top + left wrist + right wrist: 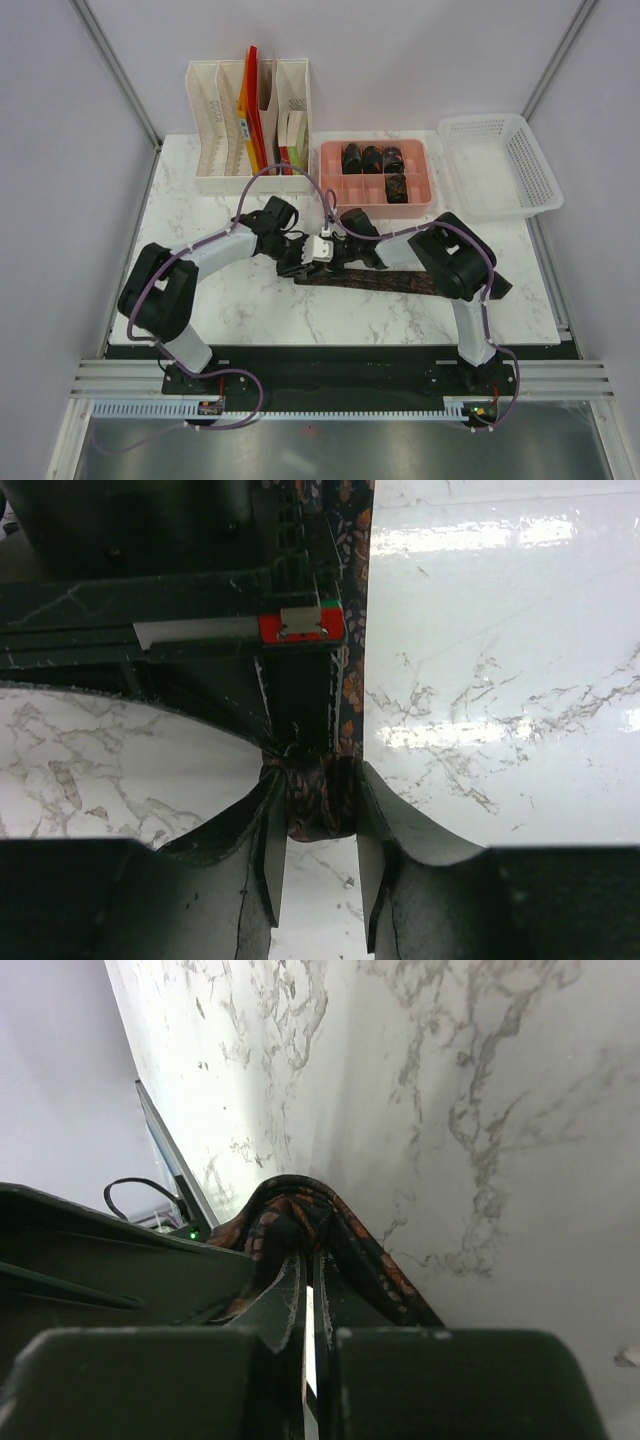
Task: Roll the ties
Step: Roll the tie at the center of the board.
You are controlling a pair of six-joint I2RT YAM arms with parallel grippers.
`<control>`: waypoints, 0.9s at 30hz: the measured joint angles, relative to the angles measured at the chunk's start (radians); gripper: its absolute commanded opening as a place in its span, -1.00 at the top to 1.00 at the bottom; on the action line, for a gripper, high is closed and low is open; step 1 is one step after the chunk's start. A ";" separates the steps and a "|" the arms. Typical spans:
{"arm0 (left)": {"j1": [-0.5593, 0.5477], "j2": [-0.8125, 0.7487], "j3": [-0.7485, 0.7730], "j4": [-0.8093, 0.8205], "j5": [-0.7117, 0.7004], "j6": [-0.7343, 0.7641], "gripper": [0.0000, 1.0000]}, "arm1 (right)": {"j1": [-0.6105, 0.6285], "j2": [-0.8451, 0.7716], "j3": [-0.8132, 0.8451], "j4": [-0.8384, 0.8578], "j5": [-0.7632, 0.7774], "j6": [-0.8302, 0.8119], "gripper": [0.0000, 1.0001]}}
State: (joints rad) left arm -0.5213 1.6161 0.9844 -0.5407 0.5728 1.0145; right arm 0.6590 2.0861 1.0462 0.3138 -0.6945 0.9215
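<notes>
The tie [385,281] near the worktop's [250,300] front edge is being pinched by both the left gripper [318,815] and right gripper [305,1250]; slippage could loosen the roll.

Ties: 1 unrolled tie [385,281], 4 rolled ties [374,160].
My unrolled strip lies flat, one end curled; the rolls sit in tray compartments.
</notes>
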 measured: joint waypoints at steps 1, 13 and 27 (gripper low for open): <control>-0.005 0.016 0.012 -0.002 0.000 -0.009 0.28 | -0.002 0.000 -0.005 0.007 0.000 0.003 1.00; -0.020 0.088 0.050 0.024 0.005 -0.068 0.29 | -0.054 -0.055 -0.025 -0.080 -0.005 -0.042 0.42; -0.026 0.122 0.051 0.053 0.008 -0.086 0.28 | -0.095 -0.185 -0.031 -0.170 -0.014 -0.079 0.18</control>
State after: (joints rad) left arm -0.5468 1.7382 1.0359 -0.4881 0.5812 0.9287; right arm 0.5636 1.9011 1.0157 0.1436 -0.7086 0.8429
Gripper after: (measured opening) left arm 0.362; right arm 0.392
